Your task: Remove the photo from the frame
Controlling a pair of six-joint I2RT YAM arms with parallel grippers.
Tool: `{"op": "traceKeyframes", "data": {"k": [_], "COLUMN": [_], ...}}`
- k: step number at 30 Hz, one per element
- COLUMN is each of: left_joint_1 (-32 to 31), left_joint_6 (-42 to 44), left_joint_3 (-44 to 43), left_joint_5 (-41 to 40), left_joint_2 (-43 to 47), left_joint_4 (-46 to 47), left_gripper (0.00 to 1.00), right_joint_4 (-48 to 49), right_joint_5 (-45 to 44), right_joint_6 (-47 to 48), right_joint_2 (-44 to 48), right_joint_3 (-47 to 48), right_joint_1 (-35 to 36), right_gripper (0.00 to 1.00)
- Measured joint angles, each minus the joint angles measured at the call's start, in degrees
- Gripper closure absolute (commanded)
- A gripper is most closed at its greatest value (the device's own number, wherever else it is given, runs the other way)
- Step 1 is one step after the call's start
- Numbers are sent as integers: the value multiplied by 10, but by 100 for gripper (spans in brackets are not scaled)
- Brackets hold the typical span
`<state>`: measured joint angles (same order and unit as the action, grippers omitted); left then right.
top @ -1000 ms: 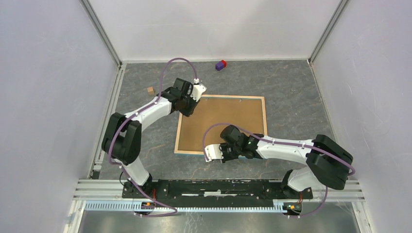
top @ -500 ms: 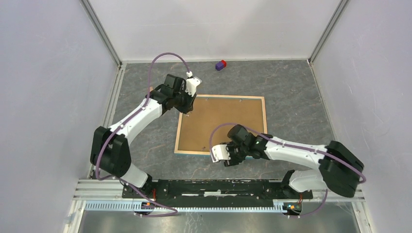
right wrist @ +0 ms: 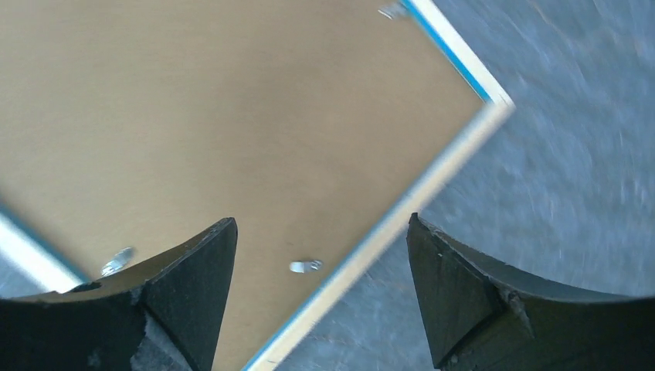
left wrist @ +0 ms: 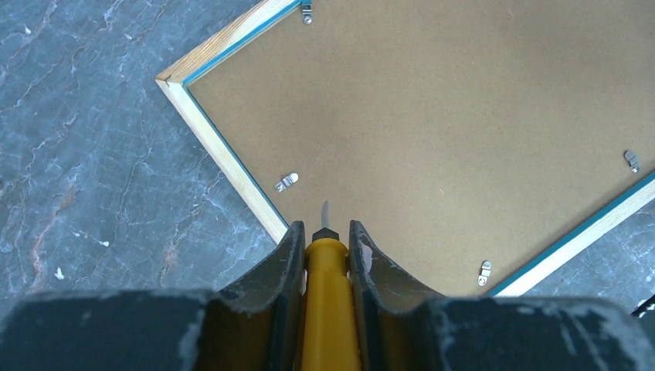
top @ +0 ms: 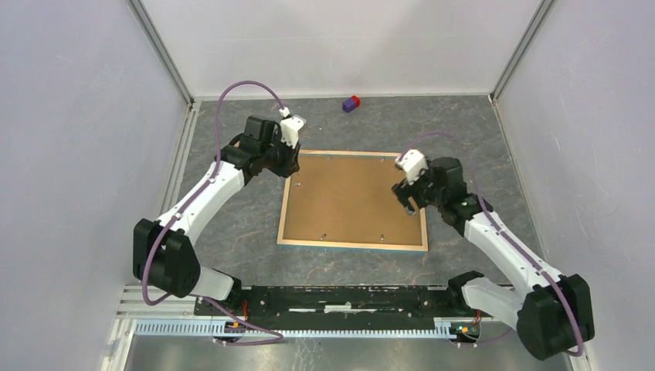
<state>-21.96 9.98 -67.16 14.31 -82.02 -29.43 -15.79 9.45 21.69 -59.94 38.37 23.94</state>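
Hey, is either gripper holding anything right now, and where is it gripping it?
The left gripper is shut on a yellow-handled, metal-tipped tool, clamping its handle just behind the tip. The right gripper is open, holding nothing.

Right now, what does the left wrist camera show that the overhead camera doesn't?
Only the left wrist view: a yellow-handled tool clamped in the left gripper, its tip close to a metal tab. Only the overhead view: the open right gripper and a purple-and-red block by the far wall. Both: the frame lying brown back up.
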Motion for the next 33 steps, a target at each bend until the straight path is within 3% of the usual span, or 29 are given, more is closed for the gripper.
{"op": "traceKeyframes", "data": {"k": [6,12,19,24,31,33], "left_joint_1": [16,23,26,27,28,28], "left_joint_6": [-16,-19,-23,-24,-25,-26], "left_joint_3": [12,20,28,29,29,30], "left_joint_5": [14,22,25,28,28,28], "left_joint_2": [10,22,34,35,37,38], "left_joint_4": [0,0,6,8,8,8], "left_gripper": [98,98,98,98,98,98], "right_joint_4": [22,44,82,108,124,123], "right_joint_5": [-12,-14,-11,-9,-5,0], "right_joint_6": [-101,-155,-187,-204,-219,-222], "right_joint_2": [-60,-122,-167,-201,-239,-267], "right_joint_3": [-2,-29,-37,-37,-11,15], "right_joint_1": [-158,-181,-181,-181,-187,-200], "right_gripper": [20,25,48,59,95,100]}}
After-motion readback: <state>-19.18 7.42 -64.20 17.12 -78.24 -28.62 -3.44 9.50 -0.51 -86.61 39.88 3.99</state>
